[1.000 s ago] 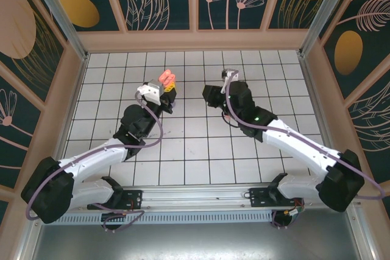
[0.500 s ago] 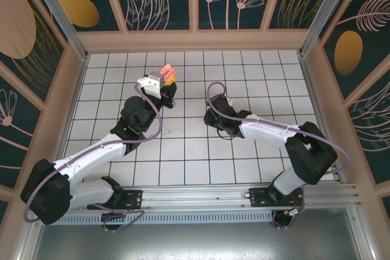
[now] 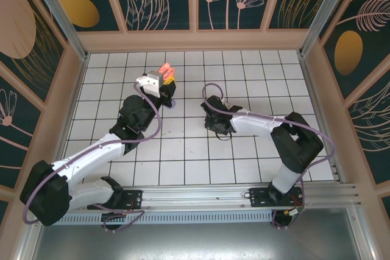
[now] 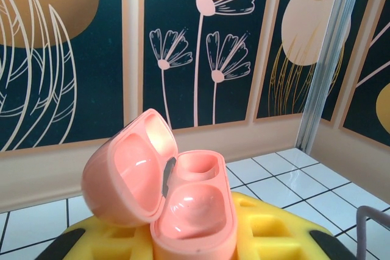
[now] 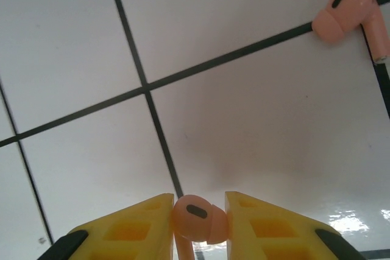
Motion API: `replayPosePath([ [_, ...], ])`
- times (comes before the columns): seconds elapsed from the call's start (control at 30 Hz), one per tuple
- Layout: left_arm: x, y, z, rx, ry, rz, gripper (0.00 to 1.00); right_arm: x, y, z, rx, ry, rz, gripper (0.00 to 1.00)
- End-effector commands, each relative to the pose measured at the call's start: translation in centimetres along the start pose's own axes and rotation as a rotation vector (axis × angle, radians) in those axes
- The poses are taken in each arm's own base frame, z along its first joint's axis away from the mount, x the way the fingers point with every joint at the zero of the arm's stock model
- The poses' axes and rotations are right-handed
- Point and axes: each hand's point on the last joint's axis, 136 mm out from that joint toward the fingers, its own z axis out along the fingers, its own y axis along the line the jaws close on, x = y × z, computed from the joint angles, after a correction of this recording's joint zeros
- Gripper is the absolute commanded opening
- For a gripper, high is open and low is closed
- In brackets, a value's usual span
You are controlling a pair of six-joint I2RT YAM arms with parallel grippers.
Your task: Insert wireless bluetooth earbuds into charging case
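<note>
Case (image 4: 183, 205): salmon-pink, lid open, both wells bare, clamped in left gripper (image 4: 195, 238).
Right gripper (image 5: 199, 217): part open over pink earbud (image 5: 196, 216), low over floor (image 5: 73, 47).
Second earbud (image 5: 347, 11): lying on grout line, well apart.
Backdrop: floral panels (image 4: 201, 47).

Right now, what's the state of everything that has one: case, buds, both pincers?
charging case: lid open, both wells empty
nearer earbud: lying on the tile floor below the right pincer's fingers
other earbud: lying free on the tile floor, at a grid line
left pincer: shut on the charging case
right pincer: part open over the nearer earbud
</note>
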Motion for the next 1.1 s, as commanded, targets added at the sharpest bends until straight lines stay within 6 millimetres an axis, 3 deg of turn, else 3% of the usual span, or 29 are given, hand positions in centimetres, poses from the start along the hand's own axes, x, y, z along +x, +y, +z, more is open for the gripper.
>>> replayPosePath([
  [0.0,-1.9,0.2,-0.1,-0.008,-0.044,-0.003,0.00,0.7,-1.7,0.5,0.095,0.038,-0.022,0.28],
  [0.3,-1.9,0.3,-0.1,-0.009,-0.044,0.000,0.00,1.5,-2.0,1.7,0.136,0.084,-0.067,0.32],
  [0.63,-1.8,0.1,0.2,-0.004,-0.034,0.009,0.00,1.6,-1.4,1.9,0.159,0.145,-0.109,0.52],
  [1.07,-1.5,-0.1,2.6,0.029,0.016,0.022,0.00,2.1,-1.4,2.1,0.170,0.254,-0.106,0.48],
])
